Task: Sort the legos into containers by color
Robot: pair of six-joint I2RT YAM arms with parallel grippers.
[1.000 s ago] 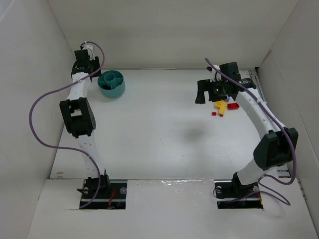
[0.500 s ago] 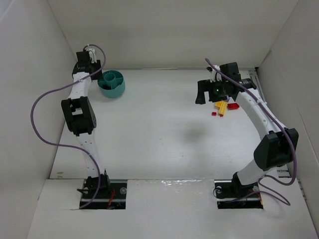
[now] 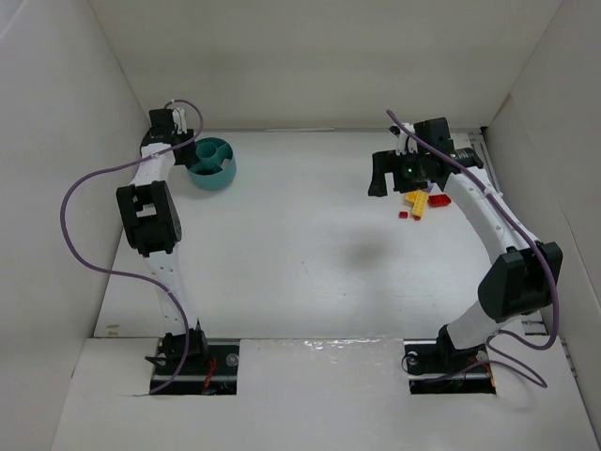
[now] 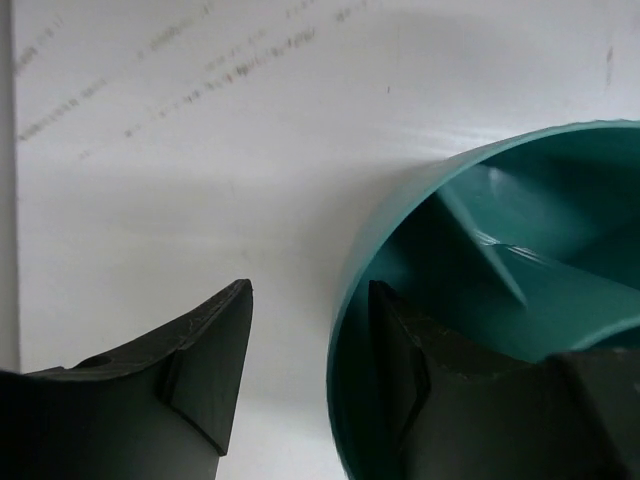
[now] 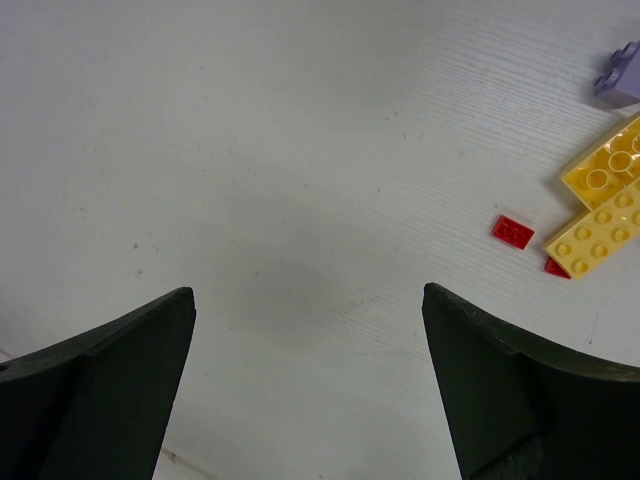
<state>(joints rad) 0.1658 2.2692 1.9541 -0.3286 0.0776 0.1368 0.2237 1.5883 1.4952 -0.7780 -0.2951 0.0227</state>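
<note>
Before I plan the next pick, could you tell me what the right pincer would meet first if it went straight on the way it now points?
Probably bare table; the right pincer points down at it. The legos lie to the side of that line, though depth is unclear.

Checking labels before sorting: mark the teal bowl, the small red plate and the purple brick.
teal bowl point(image 3: 216, 180), top view, near outer wall.
small red plate point(image 5: 513, 231), right wrist view, middle of its top.
purple brick point(image 5: 620, 80), right wrist view, visible part at the frame edge.
</note>
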